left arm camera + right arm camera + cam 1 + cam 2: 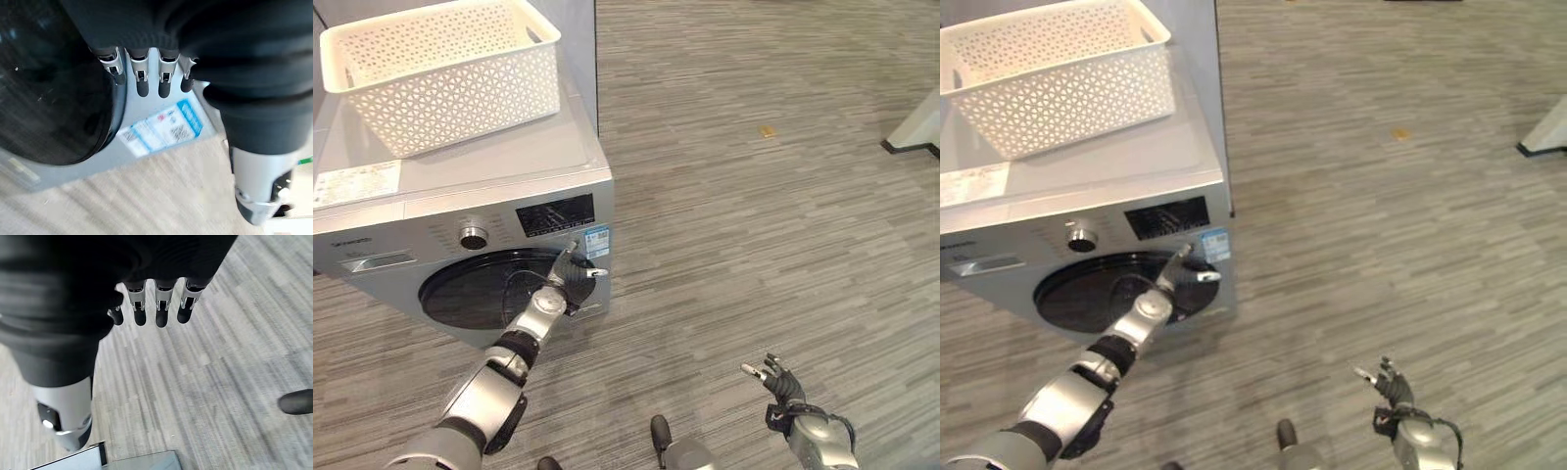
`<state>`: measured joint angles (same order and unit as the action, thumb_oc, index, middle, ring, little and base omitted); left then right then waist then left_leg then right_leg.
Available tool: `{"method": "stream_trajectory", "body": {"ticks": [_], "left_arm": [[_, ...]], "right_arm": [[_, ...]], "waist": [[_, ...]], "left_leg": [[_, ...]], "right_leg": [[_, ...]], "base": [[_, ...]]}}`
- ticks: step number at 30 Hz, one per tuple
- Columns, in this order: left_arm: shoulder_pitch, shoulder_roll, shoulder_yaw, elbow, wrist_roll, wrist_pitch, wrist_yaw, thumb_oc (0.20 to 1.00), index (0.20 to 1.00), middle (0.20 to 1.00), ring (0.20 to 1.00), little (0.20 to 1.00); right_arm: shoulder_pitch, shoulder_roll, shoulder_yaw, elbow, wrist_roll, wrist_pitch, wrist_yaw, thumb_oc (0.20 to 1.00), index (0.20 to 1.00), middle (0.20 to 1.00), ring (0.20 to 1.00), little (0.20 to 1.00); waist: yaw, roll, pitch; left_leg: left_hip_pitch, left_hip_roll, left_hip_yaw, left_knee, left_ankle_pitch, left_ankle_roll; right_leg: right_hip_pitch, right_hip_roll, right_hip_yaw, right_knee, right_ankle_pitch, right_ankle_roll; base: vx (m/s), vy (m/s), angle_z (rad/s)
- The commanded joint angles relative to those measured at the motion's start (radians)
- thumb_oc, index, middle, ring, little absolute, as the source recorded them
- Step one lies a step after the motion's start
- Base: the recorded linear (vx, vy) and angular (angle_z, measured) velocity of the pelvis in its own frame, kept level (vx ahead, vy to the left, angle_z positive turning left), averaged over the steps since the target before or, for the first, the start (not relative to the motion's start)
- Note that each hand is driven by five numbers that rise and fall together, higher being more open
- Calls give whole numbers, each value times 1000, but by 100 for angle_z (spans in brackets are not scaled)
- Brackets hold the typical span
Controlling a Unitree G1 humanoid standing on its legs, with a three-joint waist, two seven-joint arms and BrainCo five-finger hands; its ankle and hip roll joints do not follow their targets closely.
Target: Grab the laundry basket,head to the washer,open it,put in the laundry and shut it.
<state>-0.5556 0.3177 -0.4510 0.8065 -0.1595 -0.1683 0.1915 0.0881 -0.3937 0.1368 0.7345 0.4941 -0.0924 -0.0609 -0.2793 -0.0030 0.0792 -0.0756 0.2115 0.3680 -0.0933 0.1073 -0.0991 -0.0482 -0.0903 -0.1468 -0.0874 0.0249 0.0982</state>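
Laundry basket (445, 73) sits on top of the washer (499, 162), upper left of frame; can't see any laundry in it from here. My left hand (570, 272) is at the right edge of the round dark door (484, 289), centre-left of frame, fingers straight and relaxed, gripping nothing. Can't tell if the tips actually touch the door rim. My right hand (781, 384) hangs low right over the floor (754, 196), fingers loose, empty. Door looks closed. My read: step in hand is pushing it shut. Door is rigid, glossy, likely slippery on the glass; push at the right rim, where a catch would be. Basket looks light, stiff plastic lattice; grab by the rim cutouts.
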Motion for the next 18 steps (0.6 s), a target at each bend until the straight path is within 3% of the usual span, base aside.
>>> {"method": "stream_trajectory", "body": {"ticks": [1,3,4,5,6,8,15,18], "left_arm": [[114,16,44,-55,-81,-111,-32,1000,1000,1000,1000,1000],[179,19,65,-84,-122,-121,-62,1000,1000,1000,1000,1000],[308,12,132,-99,-254,-116,-154,1000,1000,1000,1000,1000],[363,5,169,-100,-304,-115,-183,1000,1000,1000,1000,1000],[363,6,169,-100,-304,-115,-183,1000,1000,1000,1000,1000],[495,-13,255,-90,-375,-115,-221,1000,1000,1000,1000,1000],[603,-12,337,25,-293,-120,-198,1000,1000,1000,1000,1000],[614,-45,395,202,-291,-96,-183,1000,1000,1000,1000,1000]], "right_arm": [[-43,16,-81,77,-24,-56,9,1000,1000,1000,1000,1000],[-41,27,-93,99,-22,-57,11,1000,1000,1000,1000,1000],[-35,44,-118,147,-34,-47,21,1000,1000,1000,1000,1000],[-31,56,-130,175,-37,-44,25,1000,1000,1000,1000,1000],[-31,56,-130,175,-37,-44,25,1000,1000,1000,1000,1000],[-35,84,-176,288,-14,-41,42,1000,1000,1000,1000,1000],[-24,131,-217,411,27,-39,55,1000,1000,1000,1000,1000],[-29,154,-204,485,11,-25,60,1000,1000,1000,1000,1000]], "waist": [[70,-44,-14],[83,-44,-15],[108,-42,-21],[122,-41,-27],[122,-42,-27],[162,-39,-35],[210,-34,-45],[226,-31,-47]], "left_leg": [[-15,32,-52,6,-29,-26],[-8,27,-55,6,-33,-22],[11,16,-58,6,-46,-17],[19,11,-62,6,-50,-14],[19,11,-62,6,-50,-14],[40,-3,-72,6,-60,-5],[52,-19,-108,6,-63,3],[60,-30,-126,6,-69,7]], "right_leg": [[13,-61,-45,17,-37,57],[23,-63,-48,12,-38,57],[45,-68,-48,4,-38,60],[54,-71,-50,0,-38,61],[54,-71,-50,0,-38,62],[75,-78,-55,0,-42,64],[103,-88,-80,0,-48,67],[120,-93,-96,0,-50,67]], "base": [[20,30,7],[18,17,3],[42,29,8],[42,29,10],[29,18,10],[21,16,19],[-14,3,18],[-7,10,18]]}}
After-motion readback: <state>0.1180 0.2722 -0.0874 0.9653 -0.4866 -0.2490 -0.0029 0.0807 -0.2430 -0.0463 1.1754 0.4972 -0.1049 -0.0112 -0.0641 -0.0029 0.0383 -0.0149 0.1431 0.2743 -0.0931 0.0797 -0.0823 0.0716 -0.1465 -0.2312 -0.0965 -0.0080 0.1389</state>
